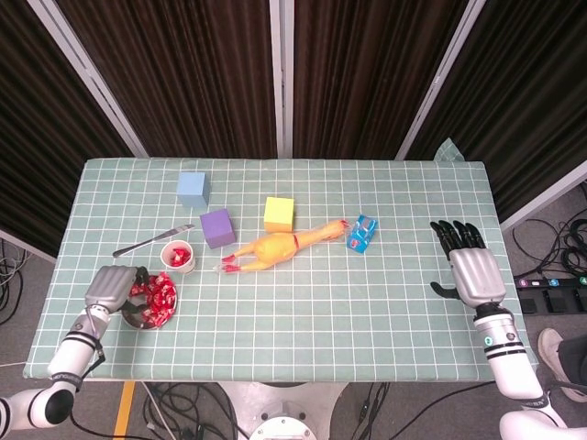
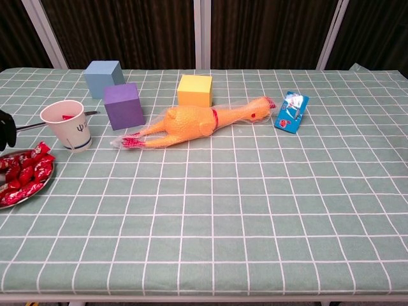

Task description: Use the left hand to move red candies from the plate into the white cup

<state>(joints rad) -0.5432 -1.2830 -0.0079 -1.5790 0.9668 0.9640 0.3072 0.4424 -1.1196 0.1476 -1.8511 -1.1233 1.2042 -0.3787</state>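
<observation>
A metal plate [image 1: 135,319] heaped with red candies [image 1: 159,293] sits near the table's front left; the chest view shows the candies [image 2: 25,172] at its left edge. Just behind stands the white cup [image 1: 178,257], upright, with red candies inside; it also shows in the chest view [image 2: 67,125]. My left hand [image 1: 114,289] hovers over the plate's left rim, fingers bent down toward the candies, nothing visibly held. Only its dark fingertips [image 2: 5,129] enter the chest view. My right hand [image 1: 473,268] hovers open at the far right, away from everything.
A metal knife [image 1: 151,240] lies behind the cup. A blue cube [image 1: 193,189], purple cube [image 1: 217,227], yellow cube [image 1: 279,214], rubber chicken [image 1: 275,247] and blue packet [image 1: 363,233] lie across the table's middle.
</observation>
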